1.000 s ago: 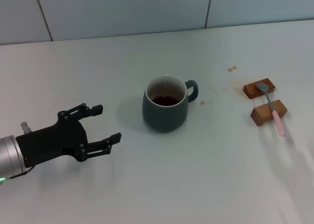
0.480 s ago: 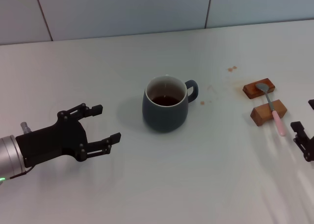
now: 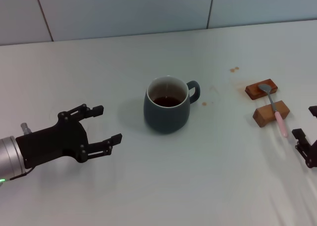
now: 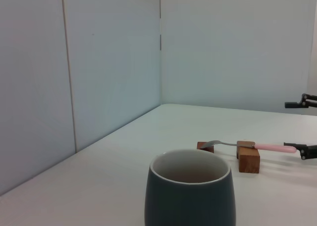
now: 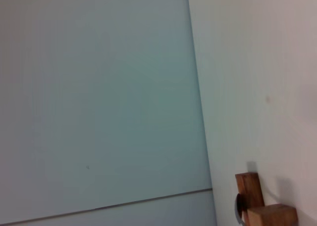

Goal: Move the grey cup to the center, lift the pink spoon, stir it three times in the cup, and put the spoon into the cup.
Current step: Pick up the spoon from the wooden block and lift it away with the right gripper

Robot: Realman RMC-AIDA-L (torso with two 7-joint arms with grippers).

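One grey cup [image 3: 167, 108], one pink spoon [image 3: 275, 110], two wooden blocks, and my two grippers on the white table [image 3: 148, 186].

The cup stands near the middle of the table, handle toward my right, dark liquid inside. My left gripper [image 3: 101, 124] hovers to its left, well apart from it, fingers spread wide and holding nothing. The spoon lies across the two wooden blocks [image 3: 270, 113] far to my right, metal bowl on the farther block, pink handle reaching past the nearer one toward me. My right gripper [image 3: 306, 129] sits at the right edge just beside the handle's end, fingers apart, not touching it.
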